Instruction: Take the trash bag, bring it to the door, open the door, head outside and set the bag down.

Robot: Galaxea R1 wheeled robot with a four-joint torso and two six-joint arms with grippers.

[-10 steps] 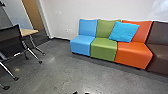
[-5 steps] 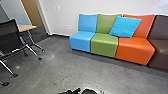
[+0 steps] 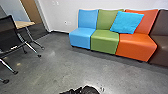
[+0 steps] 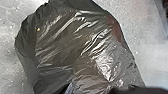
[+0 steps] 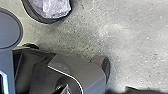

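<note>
Trash bag (image 4: pixel 65 47), black: showed bulging and creased in the left wrist view, against grey floor (image 3: pixel 56 67); matched, most likely, the dark shape (image 3: pixel 87 90) at the lower edge of the head view, in front of the robot. Could not be judged as resting or lifted. Looked soft, thin-skinned and slippery; probably weighed little for its bulk, but risked tearing under a sharp pinch and sagging when raised. Called for a hold on gathered folds, ideally at the neck, rather than on the taut, glossy side. As to the left gripper and right gripper: could not be told whether spread, pressed together or pinching the bag.

Beyond: offered open room across the middle of the floor. Was bounded on one side by the row of blue (image 3: pixel 80 38), green (image 3: pixel 105 42) and orange seats (image 3: pixel 136 47), with a cushion (image 3: pixel 127 23) leaning on the backs; on the other by a mesh chair (image 3: pixel 9 33) and table (image 3: pixel 23 24). Required clearance from the splayed chair legs (image 3: pixel 8 65), likely to snag loose film.
</note>
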